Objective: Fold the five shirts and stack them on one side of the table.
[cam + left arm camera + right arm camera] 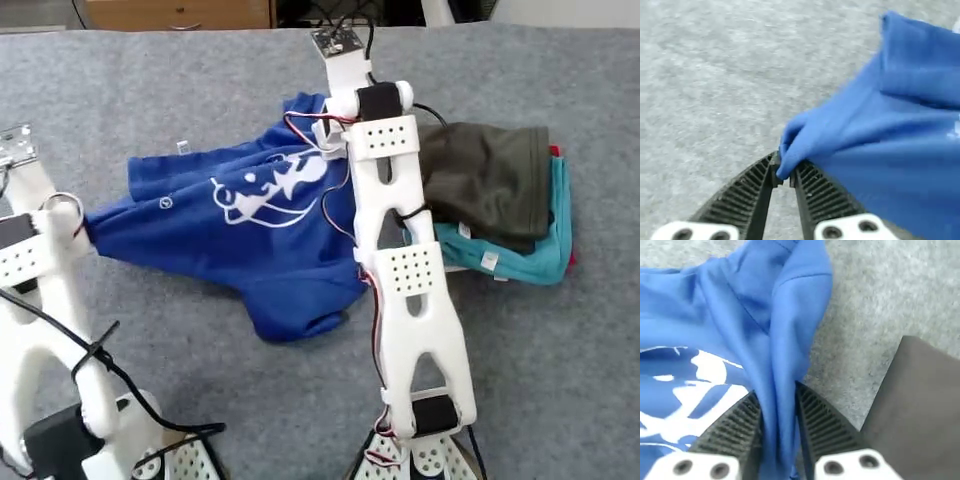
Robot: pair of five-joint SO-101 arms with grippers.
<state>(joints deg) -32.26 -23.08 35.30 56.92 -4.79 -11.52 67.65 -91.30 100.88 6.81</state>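
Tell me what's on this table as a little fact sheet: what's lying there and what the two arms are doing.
Surface: grey table
Being handled: blue shirt with a white print, spread out, not yet folded
Left arm: jaws shut on the shirt's edge farthest from the pile
Right arm: jaws shut on a bunched fold of the shirt near the pile
Pile: folded dark olive shirt on top of a teal shirt, with a red edge peeking out beneath
Pile's place: on the right arm's side of the table
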